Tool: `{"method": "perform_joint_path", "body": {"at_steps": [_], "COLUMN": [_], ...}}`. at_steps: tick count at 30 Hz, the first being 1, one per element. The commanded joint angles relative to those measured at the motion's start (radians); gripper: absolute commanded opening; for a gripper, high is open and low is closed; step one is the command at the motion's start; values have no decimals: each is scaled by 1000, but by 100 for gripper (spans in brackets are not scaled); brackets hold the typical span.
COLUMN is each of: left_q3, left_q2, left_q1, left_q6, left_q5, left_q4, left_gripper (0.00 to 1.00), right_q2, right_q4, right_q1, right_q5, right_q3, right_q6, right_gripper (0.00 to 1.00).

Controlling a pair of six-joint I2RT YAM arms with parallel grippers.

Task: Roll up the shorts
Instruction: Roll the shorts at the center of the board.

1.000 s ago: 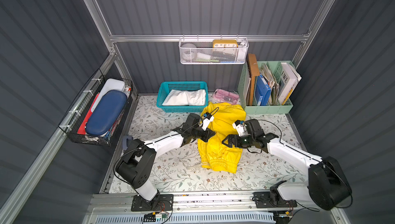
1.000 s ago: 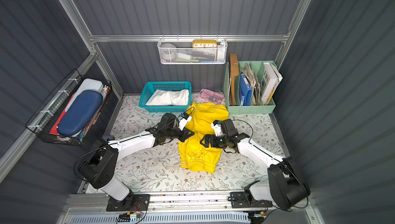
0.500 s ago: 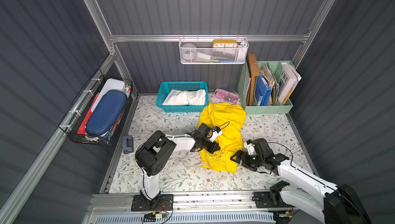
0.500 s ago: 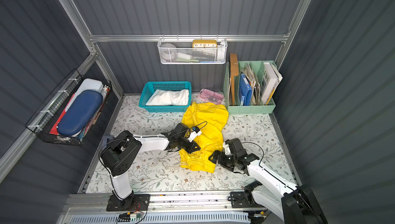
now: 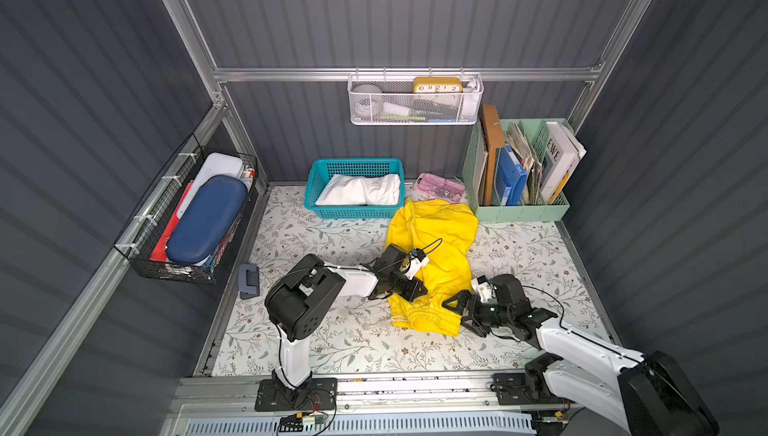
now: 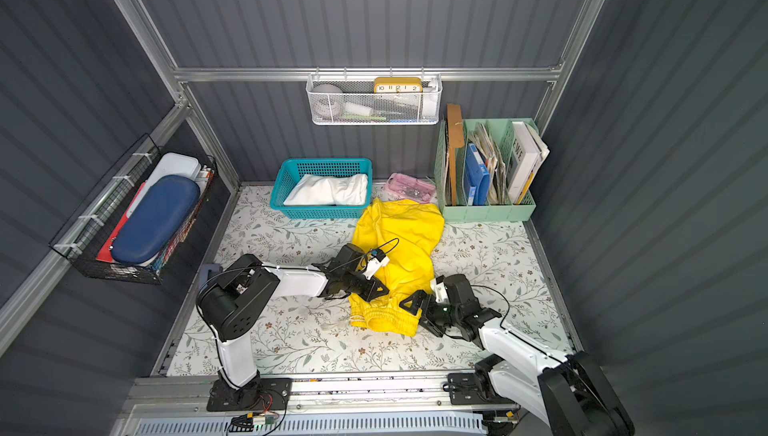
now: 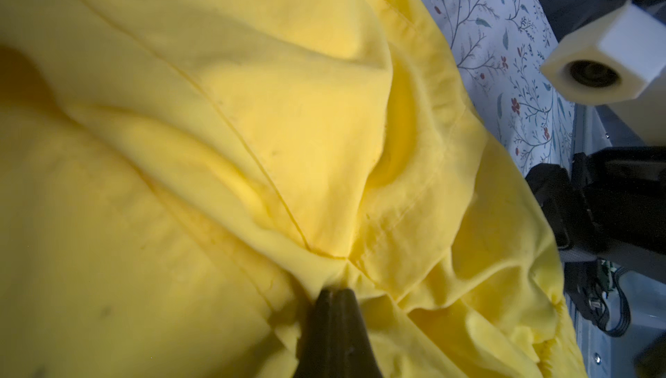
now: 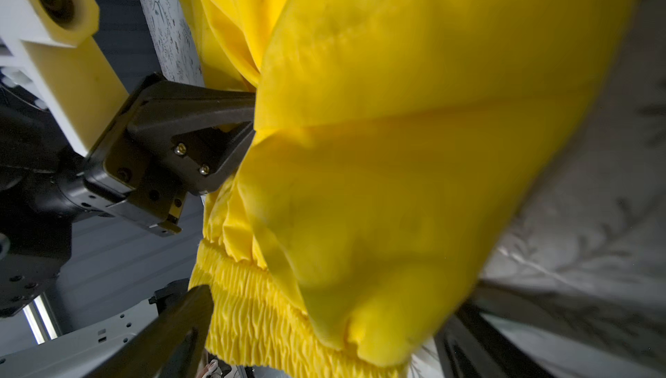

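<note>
The left gripper (image 5: 413, 290) pinches the yellow shorts (image 5: 440, 238) mid-cloth, clamped tight; the right gripper (image 5: 459, 315) gapes wide at the right end of the gathered waistband (image 5: 424, 321).

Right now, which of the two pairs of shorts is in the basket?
The white shorts, lying in the teal basket at the back. The yellow shorts lie out on the floral mat instead.

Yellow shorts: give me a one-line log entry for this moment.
yellow shorts: not yet rolled | left claw: shut on yellow shorts | right claw: open, straddling waistband | white shorts: in basket
</note>
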Motion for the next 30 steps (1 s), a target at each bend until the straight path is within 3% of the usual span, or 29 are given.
{"method": "perform_joint_path", "body": {"at_steps": [1, 8, 13, 19, 24, 25, 26, 27, 30], "left_q3": [-76, -87, -103, -120, -106, -98, -90, -78, -32], "left_q2": [43, 43, 46, 34, -53, -81, -115, -148, -249], "left_q1": [-4, -3, -3, -2, 11, 13, 16, 18, 21], "left_q6": [-24, -34, -42, -50, -23, -8, 12, 34, 114], "left_q5": [-51, -46, -39, -29, -45, -61, -75, -90, -115], "left_q4": [-122, -113, -103, -85, -76, -80, -82, -85, -86], "left_gripper": [0, 0, 0, 0, 0, 0, 5, 16, 58], "right_q2": [113, 332, 368, 386, 408, 409, 410, 408, 395], "right_q4": [3, 253, 323, 322, 374, 380, 382, 381, 337], "right_q1": [21, 38, 39, 38, 38, 38, 38, 37, 32], "right_q5": [24, -11, -30, -53, -92, -97, -100, -107, -121], "right_q3": [-35, -45, -30, 22, 52, 58, 66, 75, 117], "right_q6": [41, 120, 128, 116, 139, 144, 154, 158, 148], "right_gripper": [98, 90, 78, 41, 0, 0, 0, 0, 0]}}
